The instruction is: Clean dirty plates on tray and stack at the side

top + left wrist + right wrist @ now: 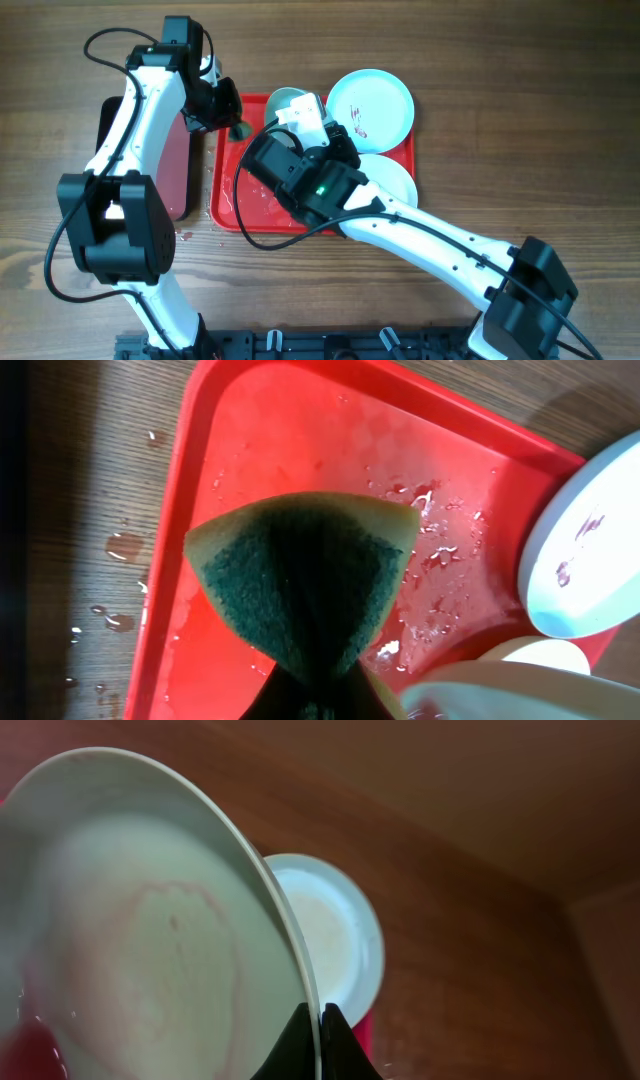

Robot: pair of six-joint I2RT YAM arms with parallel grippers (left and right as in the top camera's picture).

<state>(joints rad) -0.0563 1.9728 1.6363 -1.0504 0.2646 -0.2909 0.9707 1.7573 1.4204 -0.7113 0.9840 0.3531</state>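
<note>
My right gripper [297, 120] is shut on the rim of a pale plate [284, 101] and holds it tilted on edge above the far side of the red tray [232, 212]. In the right wrist view the fingers [320, 1038] pinch this plate [150, 940], whose face shows a faint pinkish smear. My left gripper [233, 124] is shut on a green-and-yellow sponge [300, 580], held over the wet tray [270, 450] just left of the held plate [500, 690]. A second plate [370, 105] with red smears lies at the tray's far right corner. A third plate [398, 180] lies on the tray's right side, partly under my right arm.
A narrower black-rimmed tray with a maroon floor [178, 170] lies left of the red tray, under my left arm. Water drops [125, 545] sit on the wooden table beside the red tray's left rim.
</note>
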